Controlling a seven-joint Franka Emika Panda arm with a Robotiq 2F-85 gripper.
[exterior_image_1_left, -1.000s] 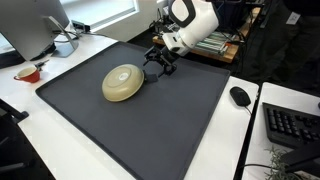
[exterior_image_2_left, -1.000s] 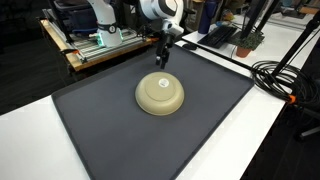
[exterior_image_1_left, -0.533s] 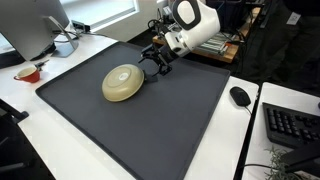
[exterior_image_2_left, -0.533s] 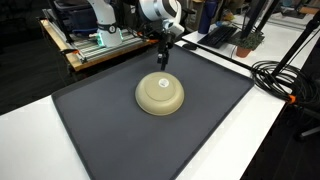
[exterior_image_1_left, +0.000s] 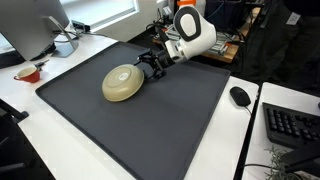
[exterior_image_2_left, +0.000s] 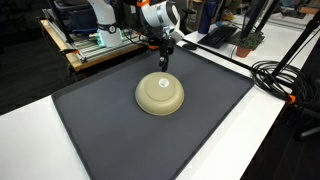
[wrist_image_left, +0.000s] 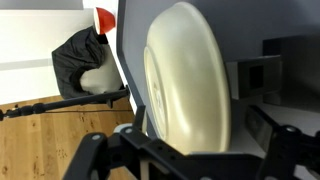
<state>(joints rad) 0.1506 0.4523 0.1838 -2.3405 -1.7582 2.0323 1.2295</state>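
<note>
A cream bowl (exterior_image_1_left: 123, 82) lies upside down on the dark mat (exterior_image_1_left: 185, 125); it shows in both exterior views (exterior_image_2_left: 160, 93) and fills the wrist view (wrist_image_left: 185, 80). My gripper (exterior_image_1_left: 151, 64) is open and empty. It hovers low just beyond the bowl's far edge, pointing at it (exterior_image_2_left: 164, 62). In the wrist view the two fingers (wrist_image_left: 190, 152) stand spread wide on either side of the bowl's near rim, not touching it.
A red cup (exterior_image_1_left: 28, 72) and a monitor (exterior_image_1_left: 35, 25) stand on the white table beside the mat. A mouse (exterior_image_1_left: 240, 96) and keyboard (exterior_image_1_left: 292, 125) lie on the other side. Cables (exterior_image_2_left: 275, 75) run along the mat's edge. A wooden bench with gear (exterior_image_2_left: 95, 45) stands behind.
The arm's wrist has swung and tilted, bringing the open gripper slightly closer to the bowl's edge. The bowl has not moved.
</note>
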